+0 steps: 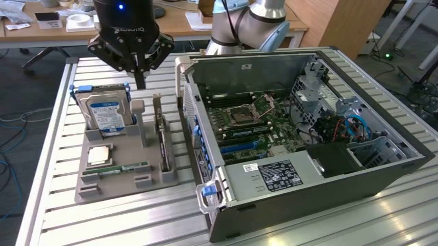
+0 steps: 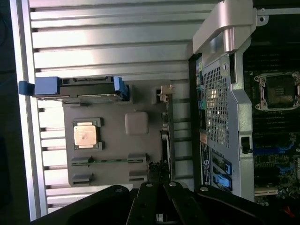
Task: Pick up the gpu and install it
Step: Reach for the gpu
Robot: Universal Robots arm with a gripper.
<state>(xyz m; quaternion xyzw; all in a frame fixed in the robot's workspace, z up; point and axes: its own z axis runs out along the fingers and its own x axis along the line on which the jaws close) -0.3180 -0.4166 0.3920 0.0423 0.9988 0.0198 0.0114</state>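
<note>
The gpu (image 1: 165, 148) is seen standing on its long edge in a slot of the grey tray (image 1: 154, 178), on the side nearest the open computer case (image 1: 383, 171) (the exterior view's right of the tray), and is not yet lifted. On the same tray a blue-labelled hard drive (image 1: 104, 111) is held upright at the far end, while a CPU (image 1: 100, 154) is laid flat and a green RAM stick (image 1: 124, 167) is held on its long edge nearer the front. A grey post (image 1: 138, 110) rises between the hard drive and the gpu. Tray and case are carried side by side on the slatted metal tabletop (image 1: 102, 220), and the motherboard (image 1: 253, 123) is exposed inside the case. The gripper (image 1: 140, 82) is hung high above the tray's gpu side, roughly over the gpu and clear of it. Its fingers are brought together, and nothing is clamped.
</note>
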